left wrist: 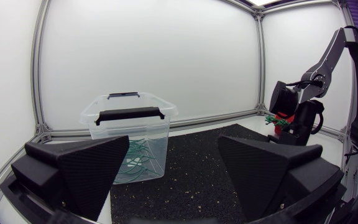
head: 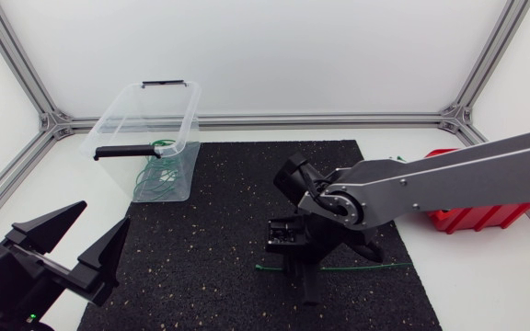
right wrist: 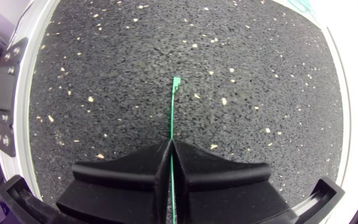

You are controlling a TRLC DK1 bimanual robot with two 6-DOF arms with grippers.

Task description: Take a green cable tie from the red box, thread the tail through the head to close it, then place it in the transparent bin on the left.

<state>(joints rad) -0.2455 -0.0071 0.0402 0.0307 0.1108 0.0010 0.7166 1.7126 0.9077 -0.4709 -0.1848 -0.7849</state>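
A straight green cable tie (head: 357, 268) lies flat on the black mat (head: 210, 239). My right gripper (head: 307, 274) points down at it and is shut on it partway along. In the right wrist view the tie (right wrist: 173, 112) runs out ahead of the closed gripper (right wrist: 171, 149), its head end away from the fingers. The red box (head: 472, 218) stands at the right, partly behind my right arm. At the back left stands the transparent bin (head: 145, 124), with several green ties (left wrist: 138, 158) inside. My left gripper (head: 72, 250) sits open and empty at the front left corner.
The bin has a black handle (head: 122, 152) on its near rim. Aluminium frame rails (head: 320, 119) run along the back and sides of the table. White table surface surrounds the mat.
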